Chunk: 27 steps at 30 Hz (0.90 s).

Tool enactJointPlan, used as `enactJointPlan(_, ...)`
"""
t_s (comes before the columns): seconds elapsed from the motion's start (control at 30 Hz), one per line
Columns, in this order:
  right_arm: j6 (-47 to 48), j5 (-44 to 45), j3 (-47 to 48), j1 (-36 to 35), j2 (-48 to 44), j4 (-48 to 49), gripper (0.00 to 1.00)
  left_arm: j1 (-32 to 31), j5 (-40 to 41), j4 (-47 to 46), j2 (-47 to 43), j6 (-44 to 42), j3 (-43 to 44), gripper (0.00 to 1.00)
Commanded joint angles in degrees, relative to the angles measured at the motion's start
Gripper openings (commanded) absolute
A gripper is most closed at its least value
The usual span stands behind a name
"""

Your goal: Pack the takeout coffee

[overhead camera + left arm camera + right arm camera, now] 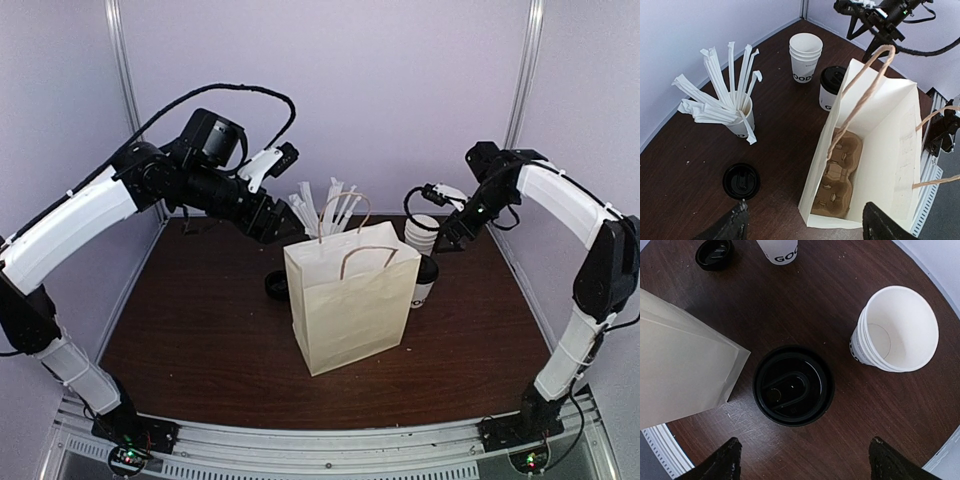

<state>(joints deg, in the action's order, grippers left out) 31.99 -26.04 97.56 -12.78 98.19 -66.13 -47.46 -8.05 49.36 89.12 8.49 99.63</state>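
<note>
One black-lidded white paper coffee cup point(792, 386), likely light and crushable, sits below the open right gripper point(803, 439); squeeze its upper wall gently.

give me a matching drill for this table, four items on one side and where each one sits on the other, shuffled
1 takeout coffee
2 loose black lid
3 cardboard carrier
4 straws

a inside the paper bag
b standing in a white cup
c flat on the table, alone
d upright beside the bag, lidded

Pairs: 1-d, 2-c, 3-a, 4-b
</note>
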Motion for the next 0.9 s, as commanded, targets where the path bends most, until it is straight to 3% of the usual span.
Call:
enactJointPlan(0.0, -0.15, 2.64, -0.43, -1.49, 1.38, -1.2, 0.9, 0.09, 0.5, -3.4, -1.84, 1.33, -1.08, 0.79)
enactJointPlan(0.53, -1.26, 7.88, 1.29, -6.6, 10.01, -0.26, 0.93, 0.12, 0.39, -2.0, -0.62, 1.08, -0.05, 0.79)
enactJointPlan(0.87, -2.1, 9.51, 4.17, -7.97, 12.99, -0.13, 0.88, 0.09, -0.23, -1.9, 0.0, 1.05, 0.1, 0.79)
